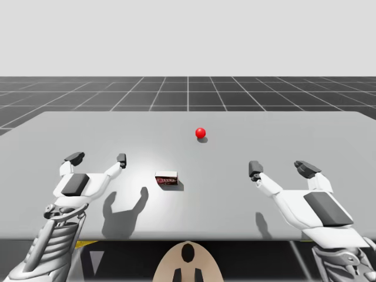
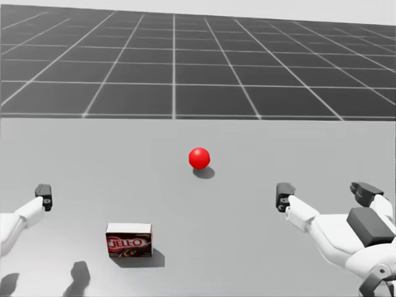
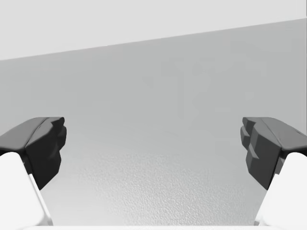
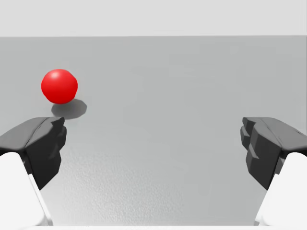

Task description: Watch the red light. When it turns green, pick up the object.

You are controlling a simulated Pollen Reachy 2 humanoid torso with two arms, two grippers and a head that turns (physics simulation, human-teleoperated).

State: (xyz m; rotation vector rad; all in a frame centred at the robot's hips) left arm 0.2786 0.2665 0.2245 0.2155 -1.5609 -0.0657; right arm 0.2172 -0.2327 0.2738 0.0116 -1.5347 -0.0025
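The light is a red ball (image 1: 201,133) (image 2: 199,158) resting on the grey table toward the far middle. A small dark red box (image 1: 167,178) (image 2: 129,240) stands nearer my body, between the two arms. My left gripper (image 1: 98,157) (image 3: 153,153) hovers open to the left of the box, nothing between its fingers. My right gripper (image 1: 282,169) (image 2: 323,192) (image 4: 153,153) is open too, well right of the box. From the right wrist view, the red ball (image 4: 59,86) lies ahead of the gripper, beyond one finger.
The grey table (image 1: 294,135) stretches wide around the box and ball. Its near edge runs just in front of my torso. A dark gridded floor lies beyond the far edge.
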